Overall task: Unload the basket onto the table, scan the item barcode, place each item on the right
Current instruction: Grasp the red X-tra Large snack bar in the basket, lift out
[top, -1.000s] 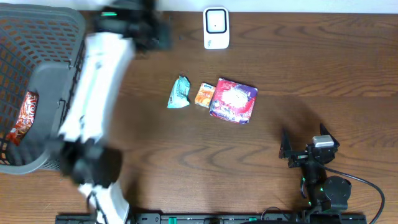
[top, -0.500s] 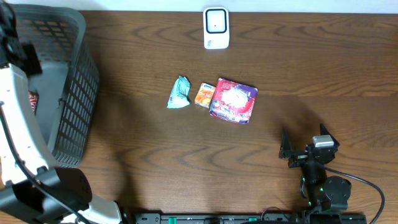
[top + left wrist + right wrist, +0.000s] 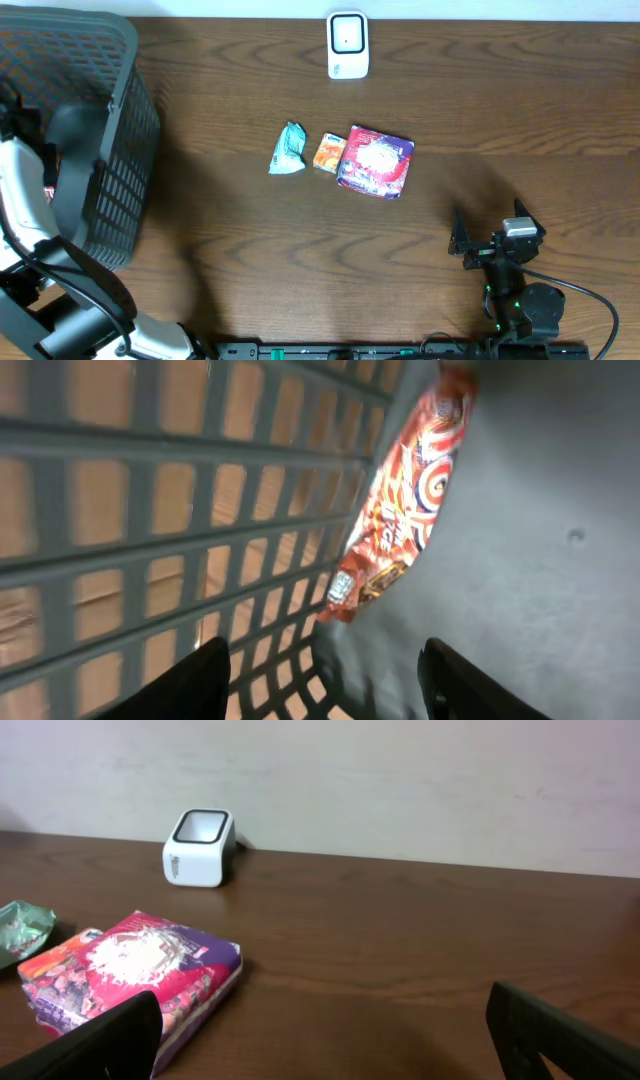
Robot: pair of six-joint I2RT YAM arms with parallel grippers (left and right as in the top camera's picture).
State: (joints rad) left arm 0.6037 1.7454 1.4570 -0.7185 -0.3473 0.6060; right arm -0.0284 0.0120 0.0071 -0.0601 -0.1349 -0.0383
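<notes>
A red-orange snack packet (image 3: 405, 500) lies inside the grey basket (image 3: 520, 560), leaning against its mesh wall. My left gripper (image 3: 325, 660) hovers just short of the packet's lower end, open, with nothing between its fingers. In the overhead view the left arm (image 3: 25, 200) reaches down into the basket (image 3: 125, 140) and hides the gripper. The white scanner (image 3: 347, 45) stands at the table's back edge. My right gripper (image 3: 488, 225) rests open near the front right, facing the scanner (image 3: 199, 848) and touching nothing.
Three packets lie mid-table in a row: a teal one (image 3: 288, 148), a small orange one (image 3: 329, 152) and a pink-purple one (image 3: 376, 161). The pink-purple packet (image 3: 140, 970) is close ahead-left of the right gripper. A pale wall stands behind the table.
The left arm swung from over the basket's right rim to the far left and dipped into the basket. The right arm and the table packets have not moved.
</notes>
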